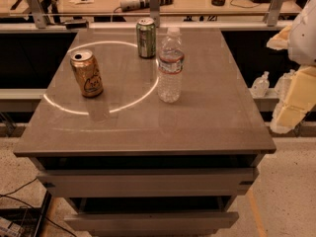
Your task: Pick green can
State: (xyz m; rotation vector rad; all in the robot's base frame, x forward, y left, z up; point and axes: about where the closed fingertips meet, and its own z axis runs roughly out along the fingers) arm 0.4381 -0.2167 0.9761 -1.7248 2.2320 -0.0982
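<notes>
The green can (146, 37) stands upright at the back middle of the grey table top (212, 117); it has a silver top and pale label markings. A clear plastic water bottle (170, 65) stands just in front of it and to its right. An orange-gold can (87, 73) with cursive script stands on the left. My arm, white and cream, comes in at the right edge of the view. Its gripper (288, 116) hangs beyond the table's right side, higher than the table top and far from the green can. It holds nothing that I can see.
A bright ring of light lies on the table top around the cans. The table has two drawers (148, 181) in front. A glass partition with metal posts (154, 4) runs behind the table, with desks beyond. Cables lie on the floor at lower left.
</notes>
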